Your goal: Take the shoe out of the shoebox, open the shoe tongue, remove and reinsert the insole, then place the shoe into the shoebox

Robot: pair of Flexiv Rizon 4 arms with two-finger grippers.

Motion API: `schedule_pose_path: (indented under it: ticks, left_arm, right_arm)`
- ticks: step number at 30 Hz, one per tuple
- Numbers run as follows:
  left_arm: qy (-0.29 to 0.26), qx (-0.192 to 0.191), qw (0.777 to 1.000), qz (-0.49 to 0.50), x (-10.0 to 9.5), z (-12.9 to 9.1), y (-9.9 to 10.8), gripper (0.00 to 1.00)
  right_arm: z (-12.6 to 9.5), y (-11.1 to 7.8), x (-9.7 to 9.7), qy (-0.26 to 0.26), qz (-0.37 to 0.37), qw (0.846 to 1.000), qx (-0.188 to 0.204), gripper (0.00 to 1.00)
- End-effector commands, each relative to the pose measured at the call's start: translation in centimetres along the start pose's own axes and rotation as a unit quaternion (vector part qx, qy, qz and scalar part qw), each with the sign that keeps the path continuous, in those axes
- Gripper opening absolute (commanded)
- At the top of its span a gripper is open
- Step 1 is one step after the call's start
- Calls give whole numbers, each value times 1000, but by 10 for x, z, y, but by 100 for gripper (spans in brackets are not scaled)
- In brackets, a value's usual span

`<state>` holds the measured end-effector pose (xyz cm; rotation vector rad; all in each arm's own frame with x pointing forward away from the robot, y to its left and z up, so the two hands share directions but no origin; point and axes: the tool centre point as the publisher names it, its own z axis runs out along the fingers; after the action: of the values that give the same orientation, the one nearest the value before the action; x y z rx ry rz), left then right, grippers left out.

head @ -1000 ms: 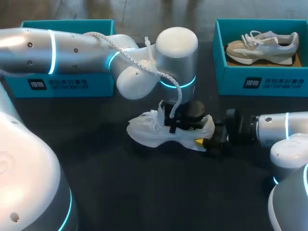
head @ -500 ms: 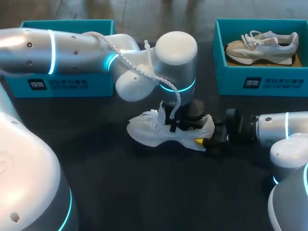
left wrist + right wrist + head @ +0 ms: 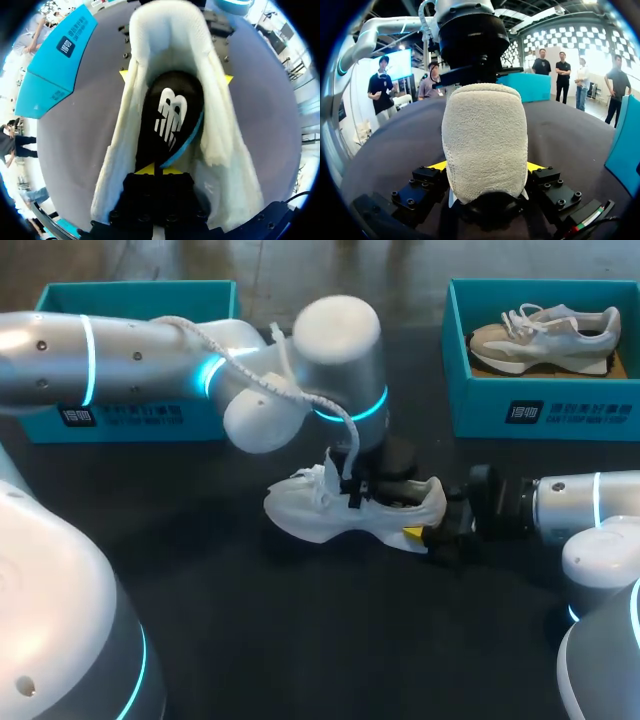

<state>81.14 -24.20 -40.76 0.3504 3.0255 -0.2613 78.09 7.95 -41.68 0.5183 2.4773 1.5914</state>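
1. Change: the left arm has swung a little away from the white shoe's heel towards its laces. The shoe itself and the right pincer have kept their places.
2. Left shoebox: stands beyond the shoe, on its toe side, well apart. Its interior is largely hidden behind the left arm, so its contents cannot be told.
3. Left pincer: reaches down into the shoe's mouth, over the black insole, presumably to draw it out. It has hold of the insole.
4. Shoe: lies out of the box on the dark surface, upright on its sole. The insole is inside it, one edge raised to show a blue underside.
5. Right pincer: closed on the shoe's heel, one yellow tip on each side. This probably anchors the shoe against the pull from above.
6. Right shoebox: stands beyond the shoe's heel, well apart, and holds a second shoe, grey and white, lying on its side.
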Motion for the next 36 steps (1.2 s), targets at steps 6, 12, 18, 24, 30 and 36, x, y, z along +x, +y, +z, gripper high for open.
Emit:
schedule_pose_path:
  ticks: [6, 12, 18, 24, 30, 36]
  left_arm:
    - [60, 110, 992, -3, 8, -43, 11, 0]
    - [98, 157, 983, -12, 14, -56, 13, 0]
    - [109, 174, 979, -3, 20, -66, 13, 0]
    - [110, 177, 978, 2, 24, -70, 11, 0]
    - [104, 174, 979, 10, 29, -73, 5, 0]
    - [92, 169, 981, 15, 28, -79, -1, 0]
  right_arm:
    - [1, 1, 4, 0, 0, 1000, 2, 0]
    - [1, 1, 4, 0, 0, 1000, 2, 0]
    - [1, 1, 4, 0, 0, 1000, 2, 0]
    - [1, 1, 4, 0, 0, 1000, 2, 0]
    - [1, 1, 4, 0, 0, 1000, 2, 0]
    - [1, 1, 4, 0, 0, 1000, 2, 0]
